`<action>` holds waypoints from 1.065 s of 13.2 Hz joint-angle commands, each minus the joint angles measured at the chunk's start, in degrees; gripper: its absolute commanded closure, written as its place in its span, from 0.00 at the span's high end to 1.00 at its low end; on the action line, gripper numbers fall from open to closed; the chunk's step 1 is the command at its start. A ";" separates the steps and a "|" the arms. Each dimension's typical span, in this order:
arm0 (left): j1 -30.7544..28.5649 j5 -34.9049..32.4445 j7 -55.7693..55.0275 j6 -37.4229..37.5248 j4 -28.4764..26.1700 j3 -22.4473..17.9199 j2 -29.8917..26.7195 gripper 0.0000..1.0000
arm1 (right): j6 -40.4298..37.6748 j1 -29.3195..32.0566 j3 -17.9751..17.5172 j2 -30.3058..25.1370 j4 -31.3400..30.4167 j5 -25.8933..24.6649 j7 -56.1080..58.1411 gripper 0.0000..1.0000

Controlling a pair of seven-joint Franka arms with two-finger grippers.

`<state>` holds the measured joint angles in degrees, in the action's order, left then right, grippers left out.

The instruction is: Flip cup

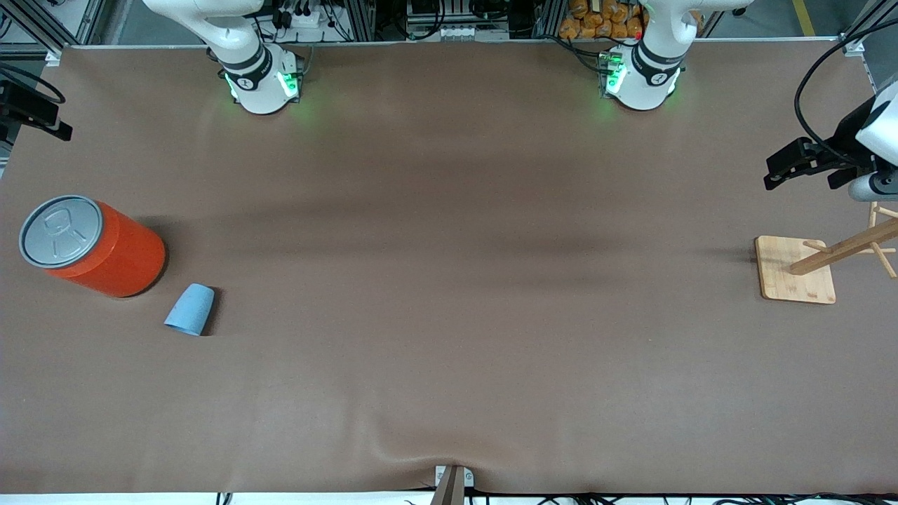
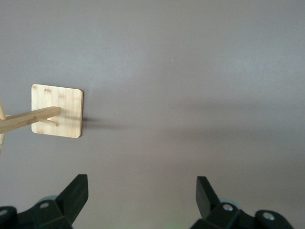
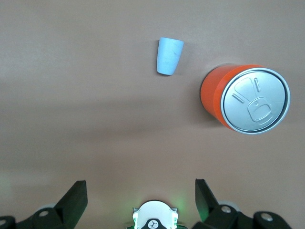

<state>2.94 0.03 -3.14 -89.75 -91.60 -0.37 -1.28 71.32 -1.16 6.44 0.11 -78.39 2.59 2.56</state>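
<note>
The light-blue cup (image 1: 191, 309) appears to lie on its side on the brown table, wide end toward the front camera, just in front of the orange can. I cannot see its opening. It also shows in the right wrist view (image 3: 169, 56). My right gripper (image 3: 140, 191) is open and empty, high over the table near its own base, well apart from the cup; it is at the left edge of the front view. My left gripper (image 1: 775, 172) is open and empty in the air at the left arm's end of the table, also seen in its wrist view (image 2: 142, 188).
A big orange can (image 1: 91, 245) with a grey pull-tab lid stands beside the cup at the right arm's end, also in the right wrist view (image 3: 245, 98). A wooden peg rack on a square base (image 1: 796, 270) stands under the left gripper; the left wrist view shows it too (image 2: 57, 110).
</note>
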 commanded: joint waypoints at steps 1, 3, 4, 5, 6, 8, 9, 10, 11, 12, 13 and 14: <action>-0.22 1.11 0.68 0.37 0.72 0.02 0.13 1.00 | 0.49 0.19 -0.55 -0.90 -1.41 -1.18 -0.89 1.00; -0.13 1.46 0.95 0.46 0.81 -0.07 0.13 1.00 | 0.49 0.10 -0.55 -0.81 -1.67 -1.18 -0.98 1.00; -0.48 1.90 1.03 0.46 0.73 -0.07 0.13 1.00 | 0.66 0.19 -0.55 -0.81 -2.28 -1.18 -0.98 1.00; -0.66 2.34 1.12 0.46 0.72 -0.15 0.22 1.00 | 1.01 0.02 -0.55 -0.46 -2.81 -1.27 -0.89 1.00; -0.57 2.43 1.04 0.46 0.72 -0.15 0.22 1.00 | 0.84 -0.16 -0.55 0.50 -3.60 -1.44 -1.24 1.00; -0.66 2.34 0.77 0.46 0.72 -0.15 0.48 1.00 | 1.63 -0.42 -0.64 2.69 -6.32 -1.45 -1.50 1.00; -0.40 2.34 0.51 0.46 0.72 -0.15 0.48 1.00 | 2.33 -0.77 -0.73 4.18 -6.51 -1.45 -1.50 1.00; -0.31 2.34 0.42 0.46 0.64 -0.15 0.48 1.00 | 3.64 -0.95 -0.73 6.11 -6.51 -1.27 -1.42 1.00; -0.31 2.34 0.42 0.46 0.64 -0.15 0.48 1.00 | 5.48 -0.86 -0.73 8.13 -6.77 -1.01 -0.81 1.00; -0.31 2.34 0.42 0.46 0.72 -0.07 0.48 1.00 | 7.07 -0.60 -0.81 10.33 -7.21 -0.66 -0.54 1.00; -0.31 2.34 0.42 0.54 0.46 -0.07 0.48 1.00 | 8.56 -0.60 -0.81 12.35 -8.08 -0.39 0.25 1.00; -0.48 2.34 0.68 0.54 0.46 -0.07 0.48 1.00 | 11.19 -0.77 -0.81 13.85 -9.66 0.22 1.21 1.00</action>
<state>2.82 1.60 -3.14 -89.72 -91.65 -0.55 -1.06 79.81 -1.62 5.63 11.04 -86.72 2.49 2.71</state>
